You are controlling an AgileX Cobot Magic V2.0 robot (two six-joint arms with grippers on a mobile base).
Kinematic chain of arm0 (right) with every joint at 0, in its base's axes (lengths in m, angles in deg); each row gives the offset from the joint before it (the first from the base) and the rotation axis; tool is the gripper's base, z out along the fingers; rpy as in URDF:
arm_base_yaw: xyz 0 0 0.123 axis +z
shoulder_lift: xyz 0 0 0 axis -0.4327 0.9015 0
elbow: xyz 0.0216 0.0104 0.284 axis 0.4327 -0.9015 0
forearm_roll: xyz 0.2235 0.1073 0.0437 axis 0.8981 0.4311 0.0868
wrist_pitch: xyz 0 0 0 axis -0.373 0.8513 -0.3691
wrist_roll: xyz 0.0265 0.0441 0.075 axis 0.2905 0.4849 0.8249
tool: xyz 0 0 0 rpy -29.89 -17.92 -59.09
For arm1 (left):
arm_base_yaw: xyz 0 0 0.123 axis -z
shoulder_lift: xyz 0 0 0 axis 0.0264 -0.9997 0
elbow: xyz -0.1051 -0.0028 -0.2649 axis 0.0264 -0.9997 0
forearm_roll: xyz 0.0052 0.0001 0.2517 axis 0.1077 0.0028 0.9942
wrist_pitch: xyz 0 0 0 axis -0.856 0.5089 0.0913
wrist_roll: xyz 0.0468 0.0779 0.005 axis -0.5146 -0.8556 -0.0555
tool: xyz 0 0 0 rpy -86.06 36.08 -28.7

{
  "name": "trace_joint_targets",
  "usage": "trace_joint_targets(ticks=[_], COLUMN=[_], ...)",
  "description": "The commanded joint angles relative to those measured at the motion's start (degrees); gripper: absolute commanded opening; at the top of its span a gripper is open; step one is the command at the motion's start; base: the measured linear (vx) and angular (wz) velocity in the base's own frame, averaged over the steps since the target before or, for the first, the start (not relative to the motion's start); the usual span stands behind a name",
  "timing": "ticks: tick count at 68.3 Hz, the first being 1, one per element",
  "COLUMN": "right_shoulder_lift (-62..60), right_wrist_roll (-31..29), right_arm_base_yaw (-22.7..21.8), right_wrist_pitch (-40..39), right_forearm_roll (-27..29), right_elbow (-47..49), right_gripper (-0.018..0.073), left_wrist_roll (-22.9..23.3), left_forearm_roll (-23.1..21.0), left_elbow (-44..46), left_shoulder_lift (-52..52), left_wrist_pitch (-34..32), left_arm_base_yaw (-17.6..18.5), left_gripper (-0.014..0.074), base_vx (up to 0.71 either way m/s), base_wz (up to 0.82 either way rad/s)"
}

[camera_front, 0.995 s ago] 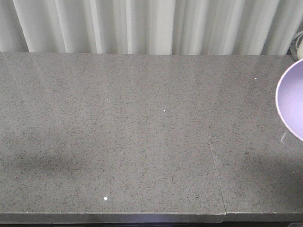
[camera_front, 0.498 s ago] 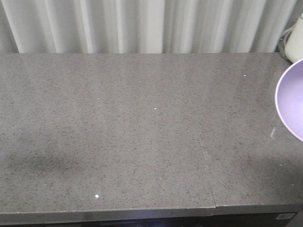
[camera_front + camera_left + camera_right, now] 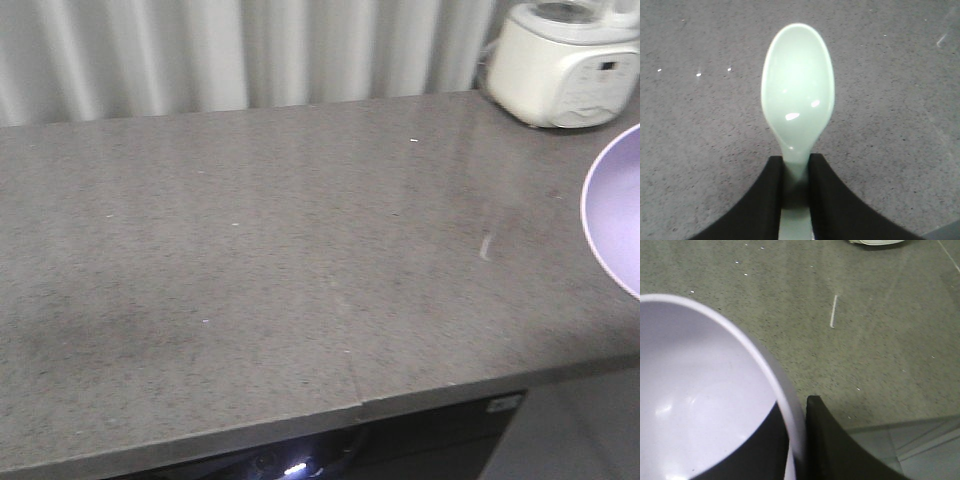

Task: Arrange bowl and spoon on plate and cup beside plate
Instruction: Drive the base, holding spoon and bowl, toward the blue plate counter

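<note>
The spoon (image 3: 797,95) is pale mint green and glossy, its oval scoop facing up in the centre of the left wrist view, above the speckled grey countertop (image 3: 250,260). The left gripper (image 3: 796,167) pinches its flat handle between black fingers. The lavender bowl (image 3: 700,390) fills the lower left of the right wrist view, and the right gripper (image 3: 792,440) clamps its rim. Compared with half a second ago, the front view now shows most of the white rice cooker (image 3: 560,65) at upper right and the counter edge sits higher, while the bowl stays at the right edge.
</note>
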Motion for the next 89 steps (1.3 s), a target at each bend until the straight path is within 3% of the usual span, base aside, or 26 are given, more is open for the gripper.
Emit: trace_joint_targets(ticks=[1, 89], right_shoulder_lift=[-0.25, -0.25], right_wrist_roll=[-0.42, -0.42], right_arm_base_yaw=[-0.16, -0.16], right_wrist_pitch=[-3.74, -3.74], right_forearm_roll=[0.46, 0.46], right_elbow=[1.44, 1.44], right_gripper=[-0.0006, -0.0006], left_wrist_roll=[0.18, 0.18], left_forearm_roll=[-0.21, -0.21], left_elbow=[1.47, 1.47], left_shoulder_lift=[1.36, 1.36], left_wrist_pitch=[-2.54, -2.54], left_arm_base_yaw=[0.3, 0.3], left_gripper=[-0.0006, -0.0006], base_vx=[-0.05, -0.04], base_wz=[-0.47, -0.44])
